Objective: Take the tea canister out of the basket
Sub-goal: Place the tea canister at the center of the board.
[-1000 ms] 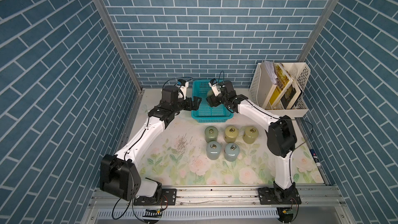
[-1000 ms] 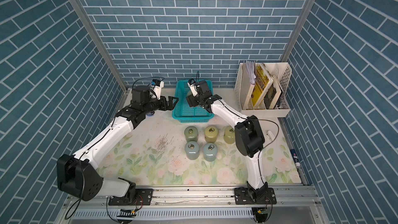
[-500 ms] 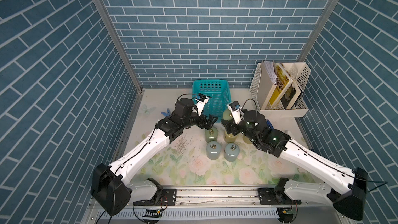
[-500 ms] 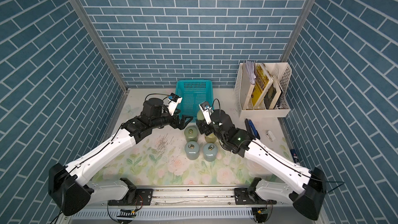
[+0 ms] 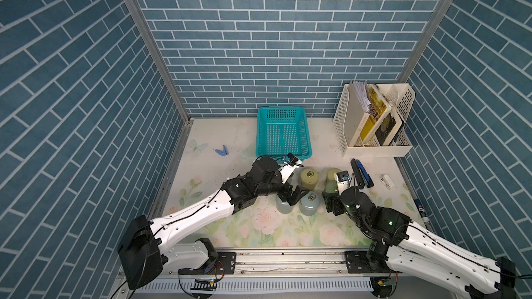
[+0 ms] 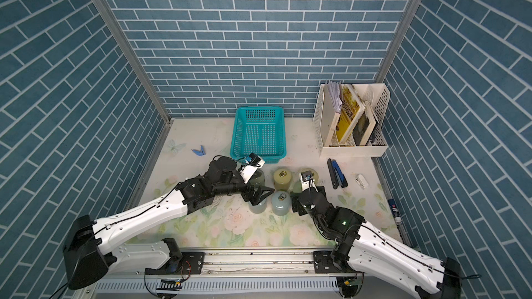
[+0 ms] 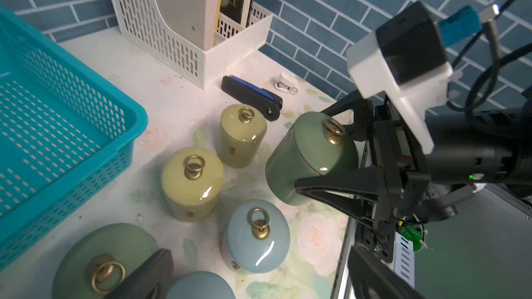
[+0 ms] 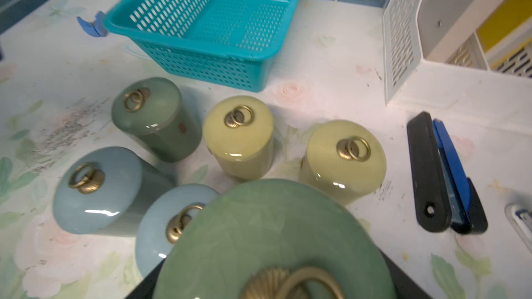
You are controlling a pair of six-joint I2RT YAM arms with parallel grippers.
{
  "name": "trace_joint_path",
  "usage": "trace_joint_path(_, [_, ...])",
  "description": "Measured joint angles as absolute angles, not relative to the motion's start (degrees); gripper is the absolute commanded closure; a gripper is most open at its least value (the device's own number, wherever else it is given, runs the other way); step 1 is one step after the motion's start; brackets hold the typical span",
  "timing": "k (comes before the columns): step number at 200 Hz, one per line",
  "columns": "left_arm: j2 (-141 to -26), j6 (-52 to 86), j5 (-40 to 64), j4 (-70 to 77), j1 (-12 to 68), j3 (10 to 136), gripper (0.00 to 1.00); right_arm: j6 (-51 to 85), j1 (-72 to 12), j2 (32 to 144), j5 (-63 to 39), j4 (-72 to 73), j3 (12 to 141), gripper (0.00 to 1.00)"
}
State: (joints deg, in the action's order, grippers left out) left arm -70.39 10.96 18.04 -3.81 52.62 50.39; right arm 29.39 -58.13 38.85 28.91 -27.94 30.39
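The teal basket (image 5: 283, 132) (image 8: 201, 24) stands at the back of the mat with nothing in it. My right gripper (image 5: 331, 198) is shut on a green tea canister (image 7: 311, 156) (image 8: 273, 240) with a brass ring lid. It holds the canister tilted, low over the mat in front of the basket, beside the other canisters. My left gripper (image 5: 291, 194) (image 7: 259, 254) is open and hovers over a blue canister (image 7: 256, 240), holding nothing.
Several canisters stand on the mat: a dark green one (image 8: 155, 119), two yellow-green (image 8: 239, 136) (image 8: 342, 159), two blue (image 8: 98, 191) (image 8: 172, 220). A white file rack (image 5: 374, 122), stapler (image 5: 361, 174), white staple remover (image 5: 387, 181) and blue clip (image 5: 221, 151) lie around.
Both arms have drawn back from the basket toward the front. The right gripper brought the green canister out of the basket and down beside the others; the left gripper moved over the blue canisters.
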Motion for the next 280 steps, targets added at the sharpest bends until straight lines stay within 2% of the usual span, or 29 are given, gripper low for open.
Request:
trace_joint_path(52, [-70.46, 12.51, 15.73, 0.14, 55.05, 48.05, 0.0, 36.38, -58.13, 35.27, 32.05, -26.83, 22.83, 1.0])
trace_joint_path(151, [-70.5, 13.26, 9.3, 2.74, 55.05, 46.87, 0.0, 40.88, -57.95, 41.95, 32.38, -18.57, 16.47, 0.99])
trace_joint_path(160, [-70.59, 13.23, 8.84, 2.92, 55.05, 46.87, 0.0, 40.99, -57.89, 42.54, 32.38, -18.17, 16.47, 0.95])
trace_joint_path(169, [-70.78, 13.21, 8.49, 3.11, 55.02, 46.87, 0.0, 41.15, -57.84, 43.2, 32.38, -17.69, 16.47, 0.85])
trace_joint_path(197, [-72.12, 13.21, 7.49, 3.79, 55.0, 46.89, 0.0, 41.12, -57.78, 45.47, 32.47, -16.69, 16.47, 0.38])
trace_joint_path(227, [-72.75, 13.26, 6.63, 4.01, 54.41, 46.76, 0.0, 41.17, -57.6, 46.72, 33.3, -15.64, 16.51, 0.08])
trace_joint_path(231, [-72.75, 13.28, 6.59, 4.12, 54.3, 46.7, 0.0, 41.17, -57.58, 46.76, 33.34, -15.55, 16.51, 0.01])
trace_joint_path(280, [-71.57, 13.67, 5.56, 4.43, 50.57, 46.02, 0.0, 41.5, -57.19, 45.28, 35.33, -16.12, 19.27, 0.0])
